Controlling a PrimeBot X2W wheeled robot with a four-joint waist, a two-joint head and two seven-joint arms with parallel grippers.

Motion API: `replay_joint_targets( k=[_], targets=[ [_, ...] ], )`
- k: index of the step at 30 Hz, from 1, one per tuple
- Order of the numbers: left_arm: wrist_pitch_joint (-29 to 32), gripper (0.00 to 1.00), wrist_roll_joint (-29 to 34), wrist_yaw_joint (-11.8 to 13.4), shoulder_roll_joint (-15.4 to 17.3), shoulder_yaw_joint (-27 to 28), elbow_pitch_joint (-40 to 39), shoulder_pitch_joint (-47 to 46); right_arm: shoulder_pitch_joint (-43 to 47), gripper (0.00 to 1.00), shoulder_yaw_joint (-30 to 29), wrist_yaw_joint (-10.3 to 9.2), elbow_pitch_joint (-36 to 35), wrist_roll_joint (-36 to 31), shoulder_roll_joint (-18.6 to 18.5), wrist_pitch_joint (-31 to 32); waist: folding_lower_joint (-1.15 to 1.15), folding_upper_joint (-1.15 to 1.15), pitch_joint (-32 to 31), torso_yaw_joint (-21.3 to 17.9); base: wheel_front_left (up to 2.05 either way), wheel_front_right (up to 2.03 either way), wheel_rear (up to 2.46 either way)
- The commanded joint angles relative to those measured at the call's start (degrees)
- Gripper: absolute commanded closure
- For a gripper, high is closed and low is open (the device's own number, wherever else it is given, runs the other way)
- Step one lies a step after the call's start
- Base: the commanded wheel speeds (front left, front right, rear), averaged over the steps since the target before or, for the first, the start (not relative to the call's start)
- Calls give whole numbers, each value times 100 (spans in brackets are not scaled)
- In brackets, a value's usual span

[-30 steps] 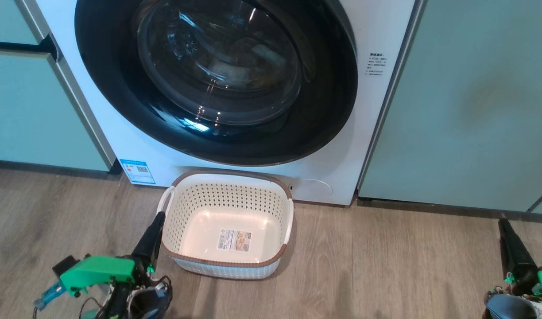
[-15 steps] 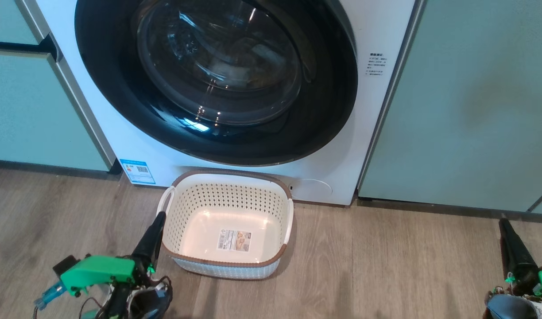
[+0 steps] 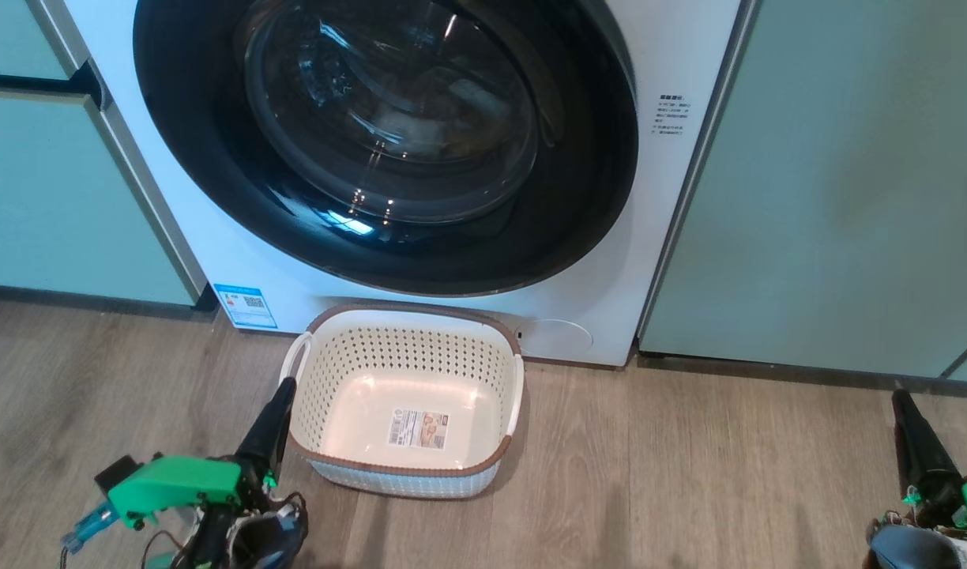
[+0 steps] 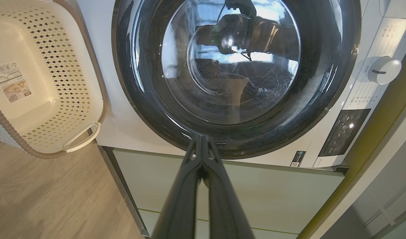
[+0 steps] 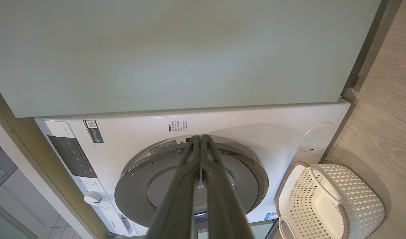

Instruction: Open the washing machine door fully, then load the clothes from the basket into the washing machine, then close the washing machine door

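Both grippers have their fingers pressed together and aren't holding anything: the left gripper (image 3: 283, 393) sits low, right beside the left front corner of the basket (image 3: 408, 471), can't tell if it's actually touching, and the right gripper (image 3: 901, 401) is way off to the right over the wood floor (image 3: 689, 474). The basket stands on the floor just in front of the washing machine (image 3: 238, 261), label sticker (image 3: 417, 427) showing on its bottom. The washing machine door (image 3: 207, 158) is slightly ajar, standing off the front, with pale-green cabinets (image 3: 831, 197) on both sides.
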Motion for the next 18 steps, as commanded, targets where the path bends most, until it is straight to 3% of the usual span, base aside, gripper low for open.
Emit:
replay_joint_targets(
  k=[1,18],
  targets=[
    [34,100,49,-51,39,216,-157,-318,-316,100,82,-15,-184,-31,-46,50,0,0,0,0,0,0,0],
    [48,100,64,-51,27,233,-156,-319,-318,100,59,-15,-182,-50,-30,68,0,0,0,0,0,0,0]
  ],
)
